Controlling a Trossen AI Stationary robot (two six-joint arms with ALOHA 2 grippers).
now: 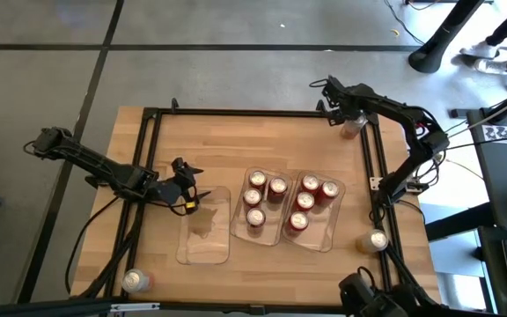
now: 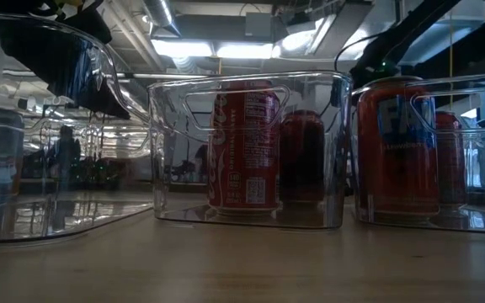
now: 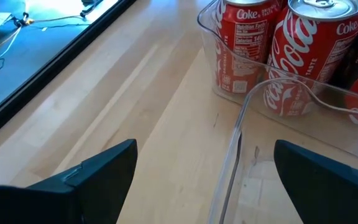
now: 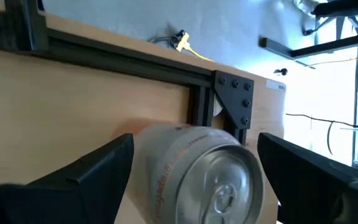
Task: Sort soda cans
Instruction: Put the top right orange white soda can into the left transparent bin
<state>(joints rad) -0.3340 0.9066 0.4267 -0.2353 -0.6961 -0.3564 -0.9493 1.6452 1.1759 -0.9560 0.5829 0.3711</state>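
On the wooden table (image 1: 262, 141) stood three clear plastic trays side by side. The middle tray (image 1: 238, 231) held four red cans (image 1: 255, 197), two of which showed "Coke" and Coca-Cola script up close (image 3: 247, 37), with "TASTE" legible on the nearer one (image 3: 309, 50). The right tray (image 1: 333, 236) held four more red cans (image 1: 305, 201); in the low view one of them (image 2: 398, 147) bore blue lettering starting "FA". The left tray (image 1: 218, 251) had no cans in it. The left gripper (image 1: 188, 197) hovered at that tray's far rim, its fingers spread wide with nothing between them. The right gripper (image 1: 349, 120) sat at the table's far right corner, fingers apart on either side of a silver can (image 4: 204, 174), whose pale side print was unreadable. Two more silver-topped cans stood loose: one at the near left corner (image 1: 135, 281), one by the right edge (image 1: 374, 239).
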